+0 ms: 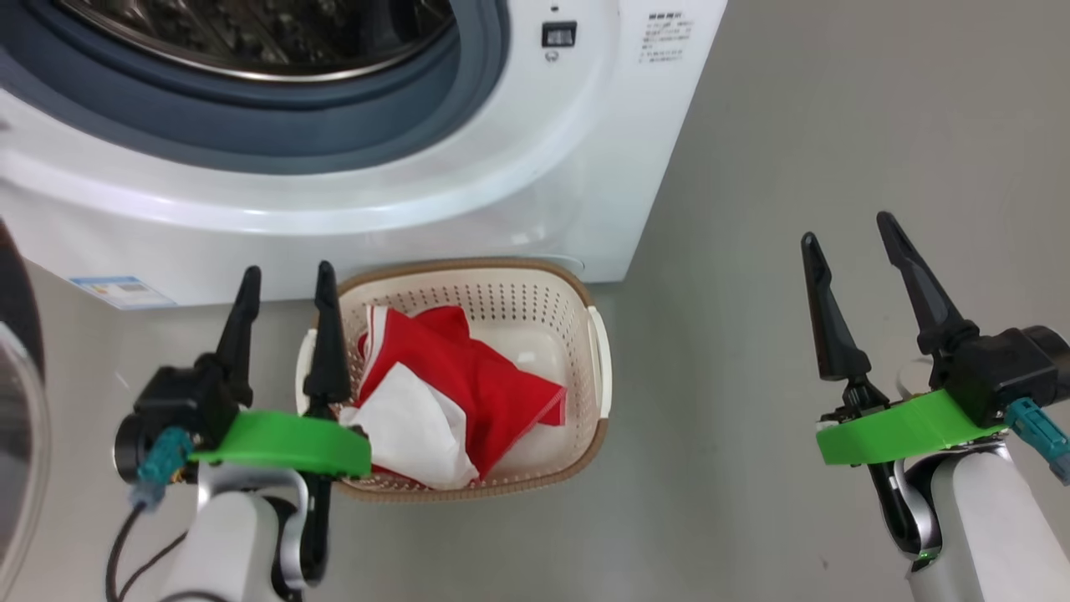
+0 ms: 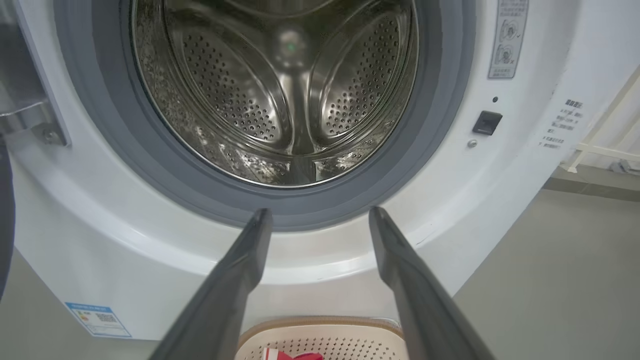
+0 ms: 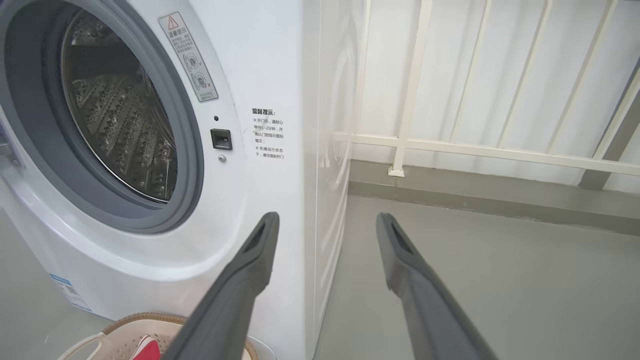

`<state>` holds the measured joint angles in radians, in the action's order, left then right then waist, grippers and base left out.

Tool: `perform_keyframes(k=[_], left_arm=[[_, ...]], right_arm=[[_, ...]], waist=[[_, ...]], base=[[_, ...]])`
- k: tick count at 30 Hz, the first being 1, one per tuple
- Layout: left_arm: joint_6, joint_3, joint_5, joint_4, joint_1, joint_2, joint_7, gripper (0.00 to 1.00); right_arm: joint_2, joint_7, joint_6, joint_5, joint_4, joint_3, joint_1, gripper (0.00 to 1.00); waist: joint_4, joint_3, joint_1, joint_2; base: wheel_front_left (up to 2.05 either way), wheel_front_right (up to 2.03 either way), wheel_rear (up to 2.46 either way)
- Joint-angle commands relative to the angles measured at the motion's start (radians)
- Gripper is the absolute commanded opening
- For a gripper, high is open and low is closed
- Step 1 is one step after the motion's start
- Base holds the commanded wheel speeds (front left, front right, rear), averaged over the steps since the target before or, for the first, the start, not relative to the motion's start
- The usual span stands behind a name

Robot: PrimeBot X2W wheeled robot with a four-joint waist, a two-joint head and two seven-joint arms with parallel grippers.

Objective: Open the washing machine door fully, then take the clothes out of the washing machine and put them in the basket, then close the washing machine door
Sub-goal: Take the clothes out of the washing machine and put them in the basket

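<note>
The white washing machine stands with its steel drum showing bare metal and no fabric. Its door hangs swung open at the far left edge of the head view. On the floor in front sits the cream basket, holding the red and white clothes. My left gripper is open, its fingers just left of the basket and pointing at the machine's front. My right gripper is open over bare floor, well right of the basket.
Grey floor stretches to the right of the machine. A white railing runs along the wall behind that side. The basket's rim sits close against the machine's lower front corner.
</note>
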<state>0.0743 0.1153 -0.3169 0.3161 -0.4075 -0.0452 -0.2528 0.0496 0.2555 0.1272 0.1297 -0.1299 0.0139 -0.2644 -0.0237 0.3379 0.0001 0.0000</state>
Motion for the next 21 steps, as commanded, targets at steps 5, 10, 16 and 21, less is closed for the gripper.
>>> perform_keyframes(k=[5, 10, 16, 21], left_arm=[[-0.027, -0.034, 0.032, -0.102, 0.07, -0.013, -0.009, 1.0], [-0.032, -0.049, 0.048, -0.146, 0.128, -0.013, -0.009, 1.0], [-0.026, -0.062, 0.058, -0.174, 0.188, -0.013, -0.009, 1.0], [-0.024, -0.068, 0.059, -0.19, 0.243, -0.012, -0.009, 1.0]], right_arm=[[0.001, 0.006, 0.003, 0.009, 0.012, -0.013, 0.035, 1.0], [0.001, 0.006, 0.003, 0.012, 0.008, -0.013, 0.065, 1.0], [0.001, 0.006, 0.003, 0.004, 0.011, -0.008, 0.099, 1.0], [0.001, 0.006, 0.003, -0.003, 0.011, -0.008, 0.134, 1.0]], waist=[[0.022, -0.071, -0.0001, 0.0], [0.021, -0.111, -0.0001, 0.0], [0.018, -0.151, -0.0001, 0.0], [0.017, -0.191, -0.0001, 0.0]], base=[[0.0, 0.0, 0.0], [0.0, 0.0, 0.0], [0.0, 0.0, 0.0], [0.0, 0.0, 0.0]])
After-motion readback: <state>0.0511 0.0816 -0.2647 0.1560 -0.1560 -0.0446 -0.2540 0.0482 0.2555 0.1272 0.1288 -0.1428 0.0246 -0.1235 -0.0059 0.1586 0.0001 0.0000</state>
